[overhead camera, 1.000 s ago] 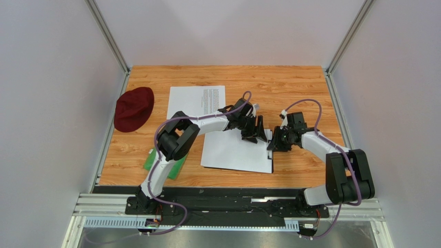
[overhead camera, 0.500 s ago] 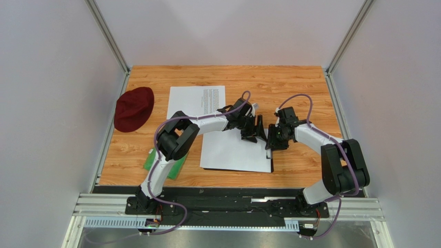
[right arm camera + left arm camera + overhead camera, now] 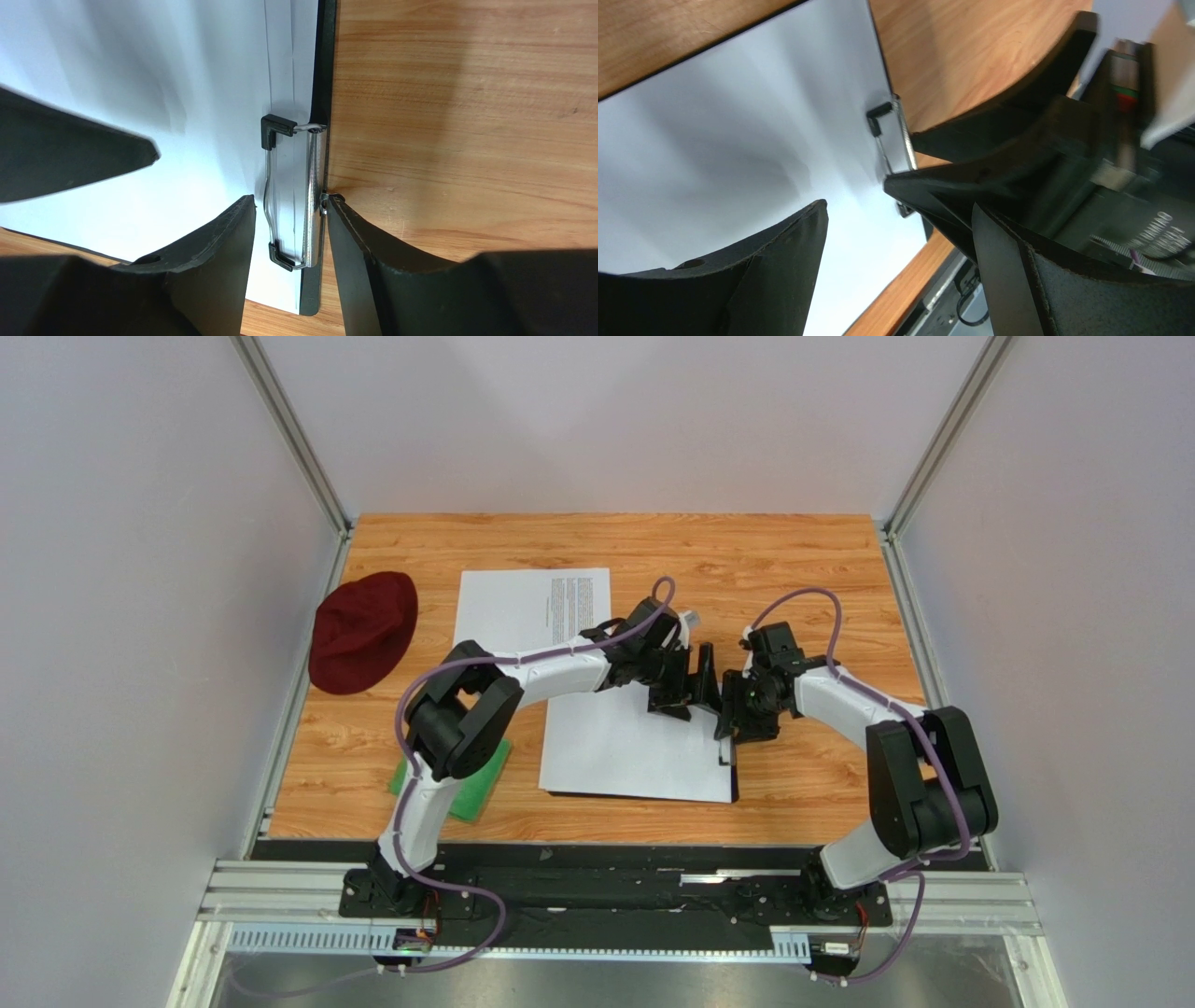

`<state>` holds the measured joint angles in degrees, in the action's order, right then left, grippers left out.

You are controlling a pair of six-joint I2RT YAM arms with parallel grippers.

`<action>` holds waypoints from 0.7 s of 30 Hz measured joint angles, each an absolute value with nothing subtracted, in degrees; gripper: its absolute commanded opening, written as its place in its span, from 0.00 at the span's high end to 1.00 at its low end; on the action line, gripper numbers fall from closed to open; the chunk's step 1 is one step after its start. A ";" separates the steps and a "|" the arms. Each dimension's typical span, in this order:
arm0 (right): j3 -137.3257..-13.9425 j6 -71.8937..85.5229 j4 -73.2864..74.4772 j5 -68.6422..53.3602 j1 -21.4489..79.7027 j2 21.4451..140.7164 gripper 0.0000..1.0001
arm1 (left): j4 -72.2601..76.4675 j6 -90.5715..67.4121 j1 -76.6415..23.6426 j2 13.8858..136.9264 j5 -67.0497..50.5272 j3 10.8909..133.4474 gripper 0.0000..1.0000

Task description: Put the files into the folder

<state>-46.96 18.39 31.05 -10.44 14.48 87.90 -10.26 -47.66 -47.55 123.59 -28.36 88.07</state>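
A white file sheet lies on the black folder at the table's middle, under a metal spring clip on the folder's right edge. Another file with printed text lies behind it to the left. My right gripper is open and straddles the clip, its right finger touching the clip's edge. My left gripper hangs open just above the sheet, right beside the right gripper, with nothing between its fingers.
A dark red hat sits at the table's left edge. A green cloth lies near the front left, partly under the left arm. The two grippers nearly touch over the folder's right edge.
Both grippers have opened wider. The right gripper has stayed at the folder's clip edge, and the left gripper has drawn slightly back and up beside it.
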 measured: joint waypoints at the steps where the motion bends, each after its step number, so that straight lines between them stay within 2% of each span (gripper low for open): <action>1: -47.07 18.39 31.14 -10.11 14.61 87.99 0.56 | -10.28 -47.66 -47.62 122.61 -28.40 87.72 0.15; 9: -48.10 18.59 33.91 -2.83 15.49 87.96 0.56 | -12.38 -46.06 -46.52 106.34 -27.00 79.31 0.16; 11: -48.23 18.57 35.73 0.71 15.27 87.46 0.51 | -12.93 -45.25 -45.69 100.75 -26.68 76.23 0.16; 14: -49.28 18.52 39.57 4.58 14.90 85.32 0.33 | -14.44 -43.53 -42.24 92.71 -25.56 70.81 0.15; 15: -50.00 18.55 40.45 5.13 14.85 84.03 0.12 | -15.11 -43.05 -40.64 90.54 -24.93 69.19 0.14; 16: -51.05 18.57 41.23 5.19 14.81 82.91 0.00 | -15.77 -42.54 -38.89 88.97 -24.43 67.92 0.14; 18: -54.52 18.70 41.56 3.64 14.72 81.08 0.00 | -17.96 -41.36 -34.26 86.52 -23.55 66.06 0.14; 21: -60.12 20.16 34.37 -3.36 14.94 80.97 0.00 | -19.18 -39.97 -27.66 86.56 -22.52 66.06 0.15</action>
